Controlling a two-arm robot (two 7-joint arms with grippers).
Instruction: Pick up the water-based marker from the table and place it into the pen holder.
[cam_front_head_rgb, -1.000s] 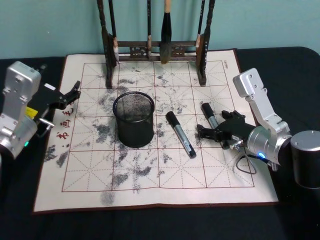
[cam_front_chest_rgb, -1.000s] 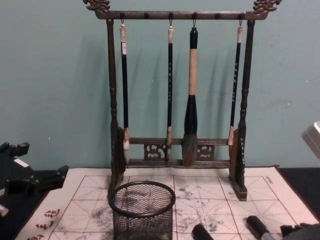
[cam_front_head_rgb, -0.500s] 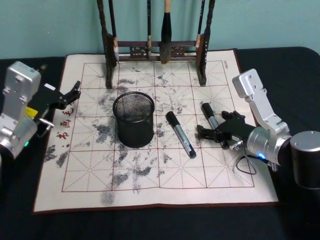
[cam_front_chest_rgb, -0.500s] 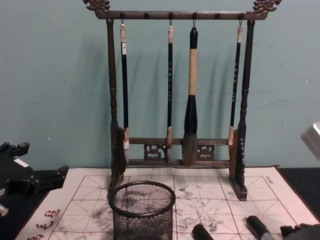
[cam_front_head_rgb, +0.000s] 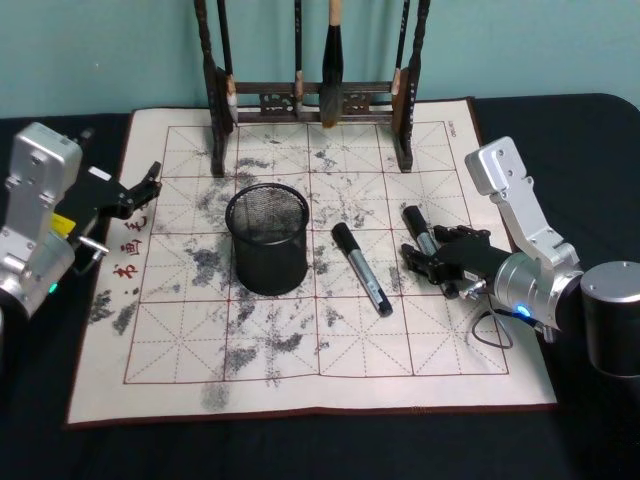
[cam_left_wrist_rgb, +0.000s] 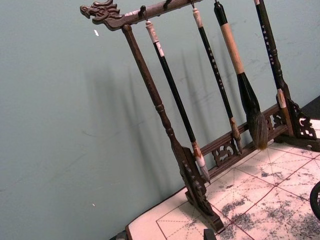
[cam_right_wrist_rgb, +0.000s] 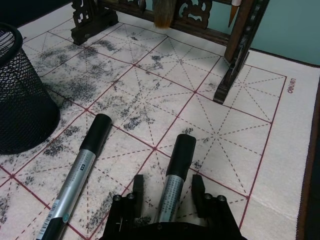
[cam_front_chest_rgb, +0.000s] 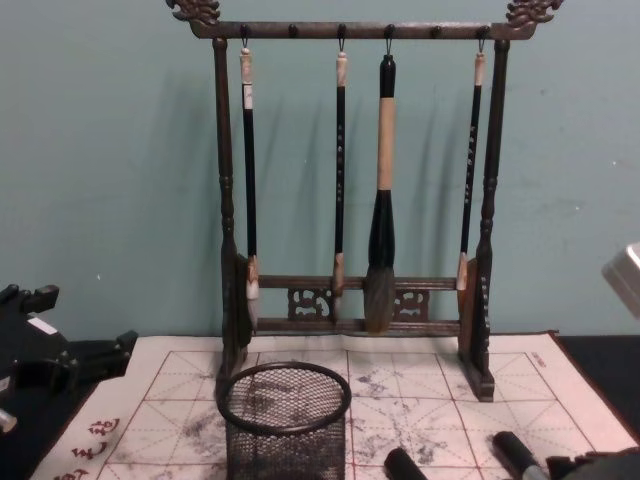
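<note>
Your left gripper (cam_front_head_rgb: 146, 186) hangs over the left edge of the mat (cam_front_head_rgb: 300, 375), toward its far left corner. You cannot tell whether it is released or clenched. The mat itself lies flat on the black desk (cam_front_head_rgb: 300, 445), ruled with a red grid and smudged with ink.

Next to the right, the holder (cam_front_head_rgb: 267, 240) stands upright on the mat, left of its middle, mouth up. Behind it the rack (cam_front_head_rgb: 310, 100) stands along the mat's far edge with brushes (cam_front_chest_rgb: 380, 200) hanging from its top bar.

Just right of the holder, and apart from it, the left marker (cam_front_head_rgb: 360, 268) lies flat near the mat's middle. Its black cap points toward the far edge and its silver barrel slants toward the near right.

The right marker (cam_front_head_rgb: 417, 230) lies flat closer to the mat's right edge, cap also toward the far edge, roughly parallel to the first and not touching it.

Your right gripper (cam_front_head_rgb: 428, 256) reaches in low from the right edge and is released. Its fingers (cam_right_wrist_rgb: 138, 184) straddle the right marker's barrel, one on each side, and the wrist view shows a gap between the barrel and the finger nearer the other marker.
</note>
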